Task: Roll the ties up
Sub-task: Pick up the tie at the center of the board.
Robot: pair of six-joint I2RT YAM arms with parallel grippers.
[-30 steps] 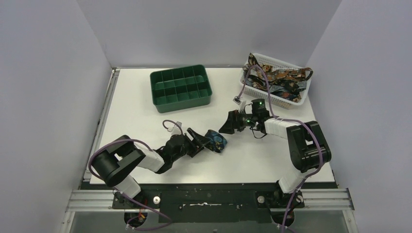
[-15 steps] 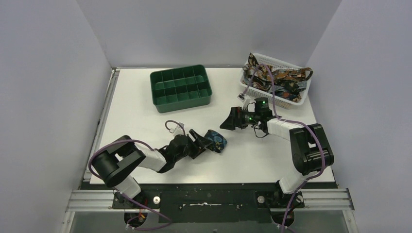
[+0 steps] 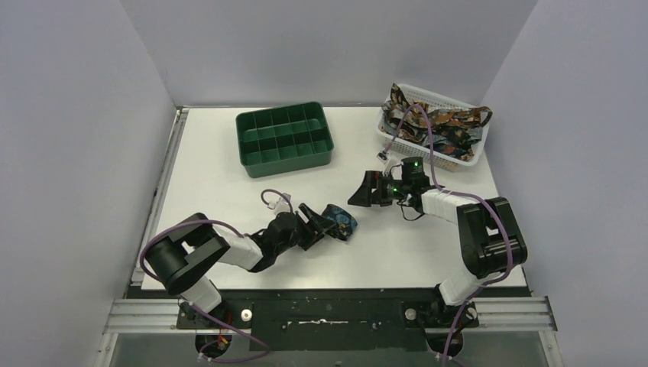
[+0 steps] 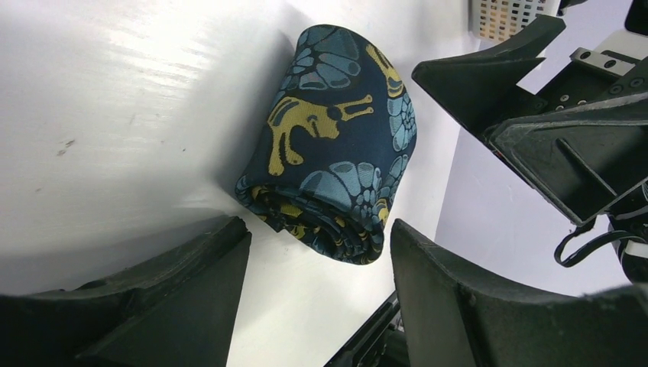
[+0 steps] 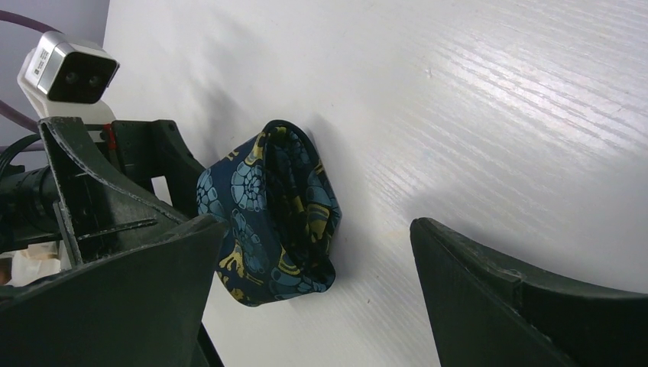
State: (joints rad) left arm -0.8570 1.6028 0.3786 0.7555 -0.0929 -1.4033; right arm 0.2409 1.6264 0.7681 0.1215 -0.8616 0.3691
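Observation:
One tie [image 3: 344,222], navy with blue and yellow figures, lies rolled into a fat coil on the white table [image 3: 229,191]; the left wrist view shows the coil's patterned outer side. My left gripper [image 3: 327,223] [image 4: 319,229] has its fingertips at both sides of the coil's near end, not yet shut on it. To the right of the coil my right gripper [image 3: 364,191] [image 5: 317,225] hangs wide open and touches nothing. The coil [image 5: 267,214] lies ahead of its fingers. More ties [image 3: 435,122] sit tangled in the basket at back right.
A green compartment tray [image 3: 290,163] stands at the back centre-left. The white mesh basket [image 3: 425,154] is at the back right, close behind my right arm. Grey walls close in the table on three sides.
My right gripper has opened wider and drawn slightly back from the rolled tie. My left gripper and the coil have stayed put.

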